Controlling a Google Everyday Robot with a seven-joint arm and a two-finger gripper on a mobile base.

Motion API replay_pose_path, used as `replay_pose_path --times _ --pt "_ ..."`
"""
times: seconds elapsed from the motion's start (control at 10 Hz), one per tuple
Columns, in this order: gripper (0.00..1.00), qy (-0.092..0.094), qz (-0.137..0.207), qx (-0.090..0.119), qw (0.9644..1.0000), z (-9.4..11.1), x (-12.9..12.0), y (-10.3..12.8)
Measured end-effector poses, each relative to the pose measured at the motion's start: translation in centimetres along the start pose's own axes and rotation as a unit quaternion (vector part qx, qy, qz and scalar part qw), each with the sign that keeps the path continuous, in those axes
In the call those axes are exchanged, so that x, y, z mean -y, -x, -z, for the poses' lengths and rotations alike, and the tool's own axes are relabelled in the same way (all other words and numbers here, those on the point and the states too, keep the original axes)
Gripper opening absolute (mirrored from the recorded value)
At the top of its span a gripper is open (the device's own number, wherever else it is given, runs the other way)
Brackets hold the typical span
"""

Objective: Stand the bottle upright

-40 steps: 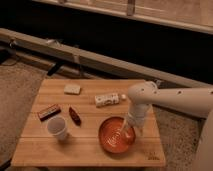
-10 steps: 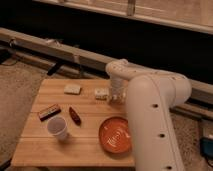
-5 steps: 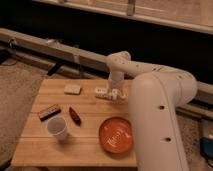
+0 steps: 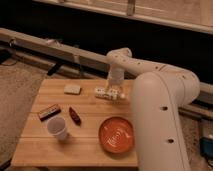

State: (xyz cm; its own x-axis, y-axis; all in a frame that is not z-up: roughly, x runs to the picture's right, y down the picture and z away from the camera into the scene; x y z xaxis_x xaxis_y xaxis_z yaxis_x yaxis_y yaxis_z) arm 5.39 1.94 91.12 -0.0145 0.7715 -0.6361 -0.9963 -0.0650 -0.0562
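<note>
The gripper (image 4: 116,89) has moved away from the round orange plate (image 4: 116,135). Now it is right over the small white plastic bottle (image 4: 105,92). The bottle lies flat at the back of the wooden desk (image 4: 90,107). The gripper is open, holding nothing, so the grab probably comes next.

Dim, warm light and soft blur throughout; the pincer (image 4: 115,91) at the table's (image 4: 45,146) far edge is indistinct.
</note>
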Motion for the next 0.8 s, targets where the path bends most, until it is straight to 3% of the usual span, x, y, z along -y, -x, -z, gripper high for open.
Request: replay_pose_path --times 0.4,0.8 --pt "0.63 0.001 -0.015 0.045 0.9989 -1.6 -2.3 2.4" --pt "0.63 0.014 -0.045 0.09 0.9948 -0.8 -3.6 5.0"
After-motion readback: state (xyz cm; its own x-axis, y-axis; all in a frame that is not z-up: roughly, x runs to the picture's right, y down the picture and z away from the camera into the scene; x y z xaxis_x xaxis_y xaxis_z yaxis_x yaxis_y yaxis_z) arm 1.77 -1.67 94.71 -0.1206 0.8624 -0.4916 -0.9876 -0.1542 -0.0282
